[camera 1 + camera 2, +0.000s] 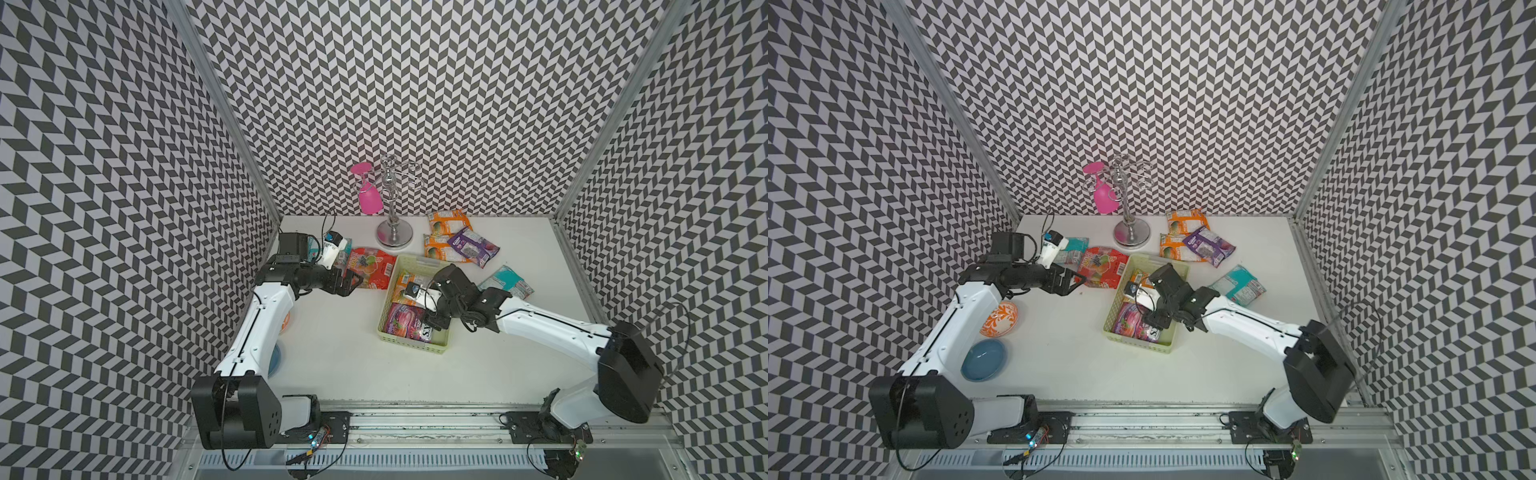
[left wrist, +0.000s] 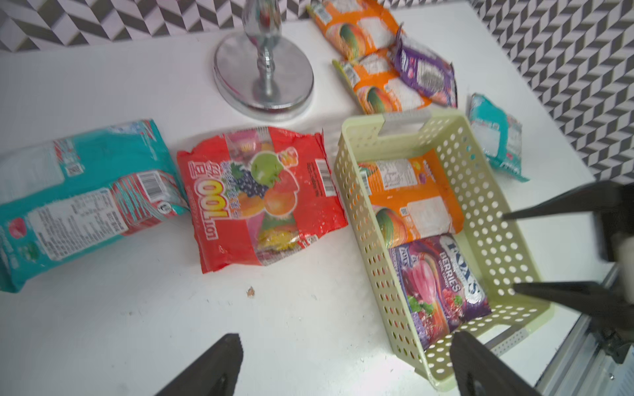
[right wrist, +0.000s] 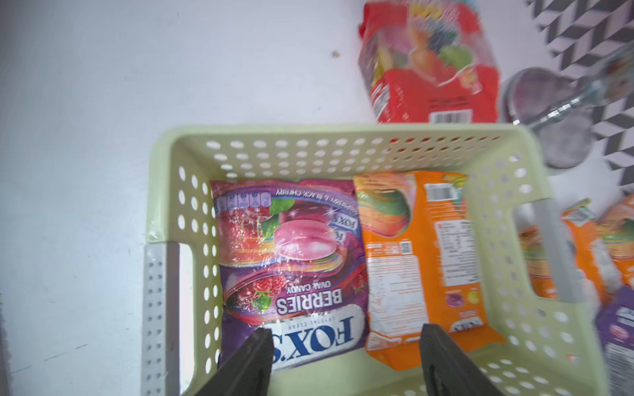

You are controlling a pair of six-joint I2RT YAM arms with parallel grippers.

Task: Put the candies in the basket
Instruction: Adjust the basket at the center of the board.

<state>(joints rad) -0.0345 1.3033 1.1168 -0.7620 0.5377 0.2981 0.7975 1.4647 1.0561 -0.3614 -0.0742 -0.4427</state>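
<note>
Two candies lie flat, side by side, on the floor of the basket (image 1: 411,345): a pink-purple berry packet (image 3: 288,260) and an orange packet (image 3: 418,260). Six more lie out on the desk (image 1: 332,353). The red fruit bag (image 2: 260,199) sits just beside the basket's left wall, with a teal packet (image 2: 79,202) touching its far side. Two orange packets (image 1: 449,220) (image 1: 438,247) and a purple one (image 1: 473,247) overlap in a cluster at the back, near the metal stand (image 1: 395,237). A second teal packet (image 1: 507,282) lies to the right of the basket, partly hidden under the right arm.

The right hand (image 3: 344,331) hangs inside the basket's outline, just above the berry packet, its jaws apart and empty. I judge the placing step here finished. The left hand (image 2: 344,336) is spread wide and empty over bare desk, near the red bag.

The next move calls for the right arm to lift clear of the low wall. The left hand seems best placed for the red bag. That bag is flat and glossy, so it probably wants a pinch on a crimped edge. Since the basket floor is nearly covered, it will likely have to rest on top of the two packets.
</note>
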